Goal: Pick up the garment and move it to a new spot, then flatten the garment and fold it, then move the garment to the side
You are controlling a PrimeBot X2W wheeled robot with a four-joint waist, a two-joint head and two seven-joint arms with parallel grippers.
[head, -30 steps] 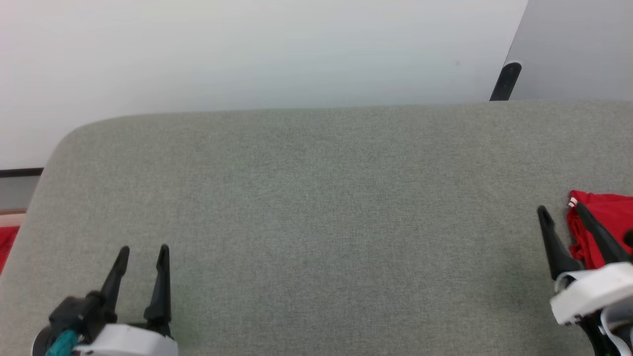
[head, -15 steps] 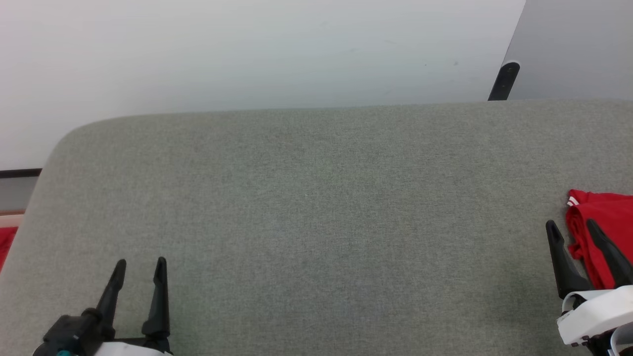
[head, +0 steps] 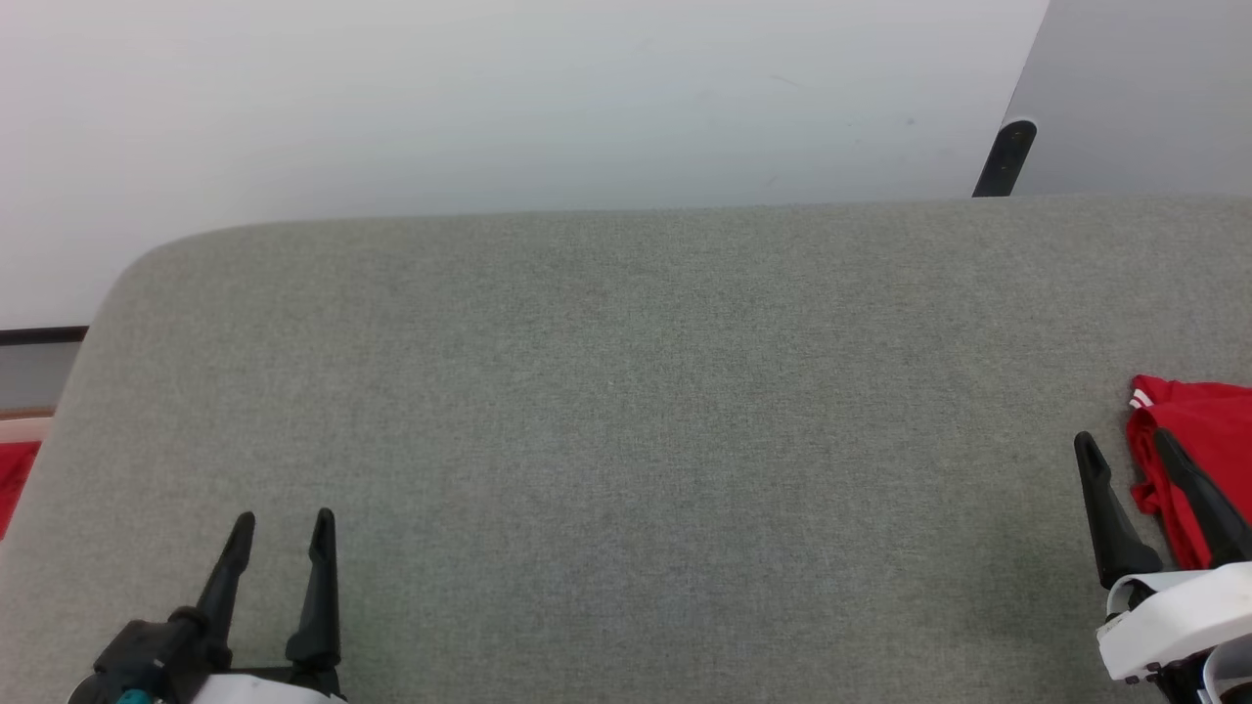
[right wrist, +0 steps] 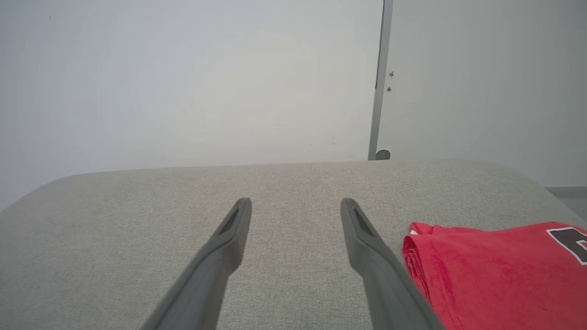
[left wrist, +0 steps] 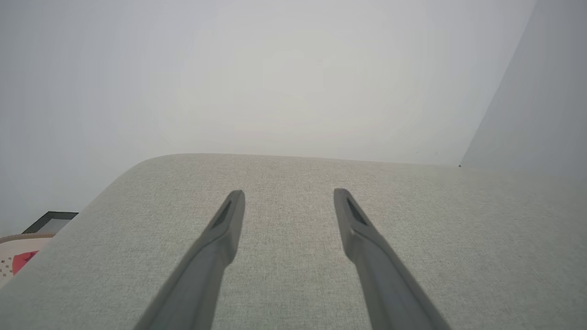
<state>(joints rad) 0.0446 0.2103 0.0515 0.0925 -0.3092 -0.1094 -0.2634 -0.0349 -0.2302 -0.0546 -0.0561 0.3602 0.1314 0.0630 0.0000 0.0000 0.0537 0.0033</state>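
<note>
Now: my left end effector and right end effector both spread and empty, garment folded at 3 o'clock on the surface, just beside my right finger.

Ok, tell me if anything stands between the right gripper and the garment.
Nothing visible does. The garment lies on the grey surface right beside the open right gripper, with no other object between them.
</note>
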